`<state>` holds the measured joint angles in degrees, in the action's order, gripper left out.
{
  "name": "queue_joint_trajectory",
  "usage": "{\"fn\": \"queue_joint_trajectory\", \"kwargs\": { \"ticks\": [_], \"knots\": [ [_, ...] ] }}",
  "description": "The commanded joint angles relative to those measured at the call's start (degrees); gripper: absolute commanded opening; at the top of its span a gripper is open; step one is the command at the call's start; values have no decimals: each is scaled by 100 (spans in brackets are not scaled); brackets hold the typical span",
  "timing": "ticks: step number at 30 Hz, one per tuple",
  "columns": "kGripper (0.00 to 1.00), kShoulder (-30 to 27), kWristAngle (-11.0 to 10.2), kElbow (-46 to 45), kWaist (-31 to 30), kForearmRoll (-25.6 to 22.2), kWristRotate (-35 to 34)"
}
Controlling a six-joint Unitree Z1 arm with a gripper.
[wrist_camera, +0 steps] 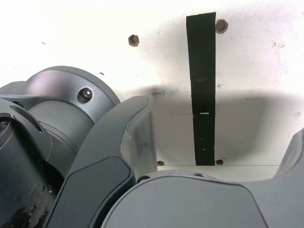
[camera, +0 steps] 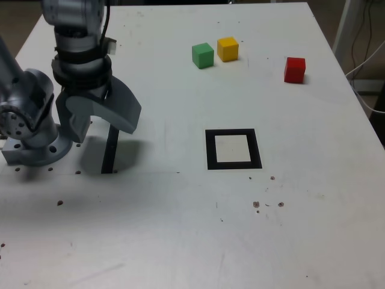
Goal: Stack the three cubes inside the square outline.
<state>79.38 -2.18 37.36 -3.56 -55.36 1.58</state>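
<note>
Grey and spread wide, our gripper holds nothing above the black strip, well apart from everything; the green cube and yellow cube sit just beside each other at the far edge, the red cube alone toward the exterior view's right; the square lies bare; we judge a jaw could nudge yellow while taking green; no writing is readable.

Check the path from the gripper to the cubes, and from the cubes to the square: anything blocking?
Nothing visible. The open gripper hangs over the black strip near the base. Bare table lies between it and the green cube, yellow cube, red cube, and between them and the empty square outline.
</note>
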Motion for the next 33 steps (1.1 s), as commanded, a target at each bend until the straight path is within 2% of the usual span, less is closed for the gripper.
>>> {"fn": "queue_joint_trajectory", "kwargs": {
  "ticks": [1,22,33],
  "knots": [
    [99,57,7,20,4,-10,-9],
    [99,302,0,194,4,-147,-2],
    [99,511,-340,1110,131,-817,113]
  ]
}}
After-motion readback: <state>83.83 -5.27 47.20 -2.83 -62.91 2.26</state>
